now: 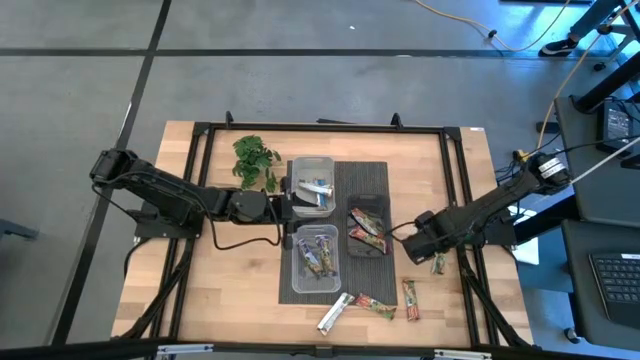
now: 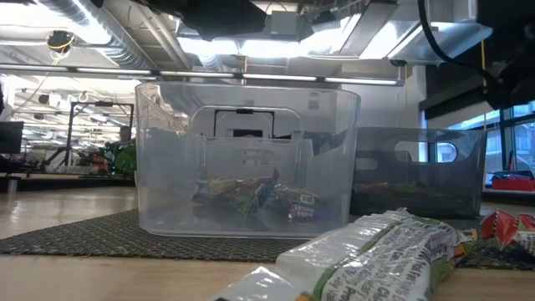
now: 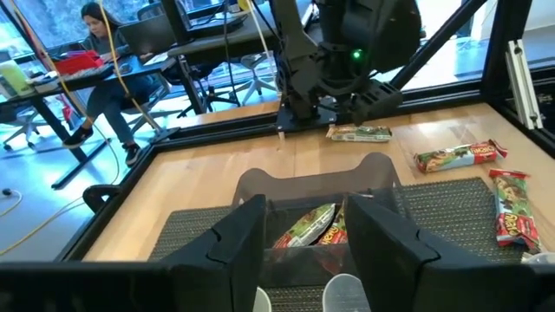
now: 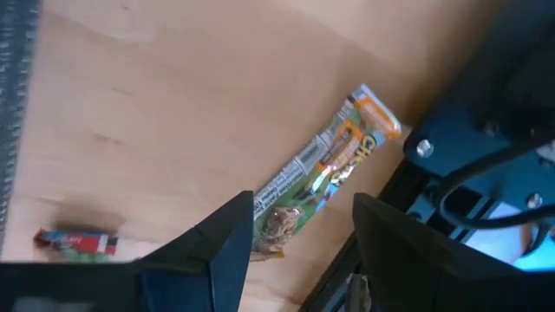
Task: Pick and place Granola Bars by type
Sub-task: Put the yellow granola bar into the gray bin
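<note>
Beneath the right pincer (image 4: 299, 238), a granola bar (image 4: 325, 173) lies partly hidden.

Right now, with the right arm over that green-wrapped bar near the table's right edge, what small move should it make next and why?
Probably lower the right tool straight down and close on the green bar. Its fingers stand apart, astride the bar's near end, and the bar lies loose on the bare wood, outside every tub.
</note>
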Robot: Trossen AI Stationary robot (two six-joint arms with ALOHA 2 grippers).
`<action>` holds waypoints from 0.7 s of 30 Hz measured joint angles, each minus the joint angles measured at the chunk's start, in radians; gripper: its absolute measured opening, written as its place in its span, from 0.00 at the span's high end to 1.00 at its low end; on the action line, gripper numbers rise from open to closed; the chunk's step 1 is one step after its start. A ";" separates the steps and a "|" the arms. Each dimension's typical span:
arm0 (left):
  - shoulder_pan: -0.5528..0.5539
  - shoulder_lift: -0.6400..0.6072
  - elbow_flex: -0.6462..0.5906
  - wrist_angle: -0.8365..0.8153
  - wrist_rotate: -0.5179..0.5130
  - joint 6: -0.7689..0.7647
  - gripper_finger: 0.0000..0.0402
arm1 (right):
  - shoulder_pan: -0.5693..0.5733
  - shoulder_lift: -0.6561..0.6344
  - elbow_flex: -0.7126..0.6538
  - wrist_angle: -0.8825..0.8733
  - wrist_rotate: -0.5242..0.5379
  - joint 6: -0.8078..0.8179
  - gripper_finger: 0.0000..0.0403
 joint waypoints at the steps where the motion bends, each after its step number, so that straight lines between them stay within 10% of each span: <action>1: 0.000 0.000 0.000 0.000 0.000 0.000 0.62 | 0.014 0.007 0.000 0.000 0.001 0.029 0.50; 21: 0.000 0.000 0.000 0.000 0.002 0.000 0.62 | 0.157 0.102 0.000 0.013 0.008 0.283 0.35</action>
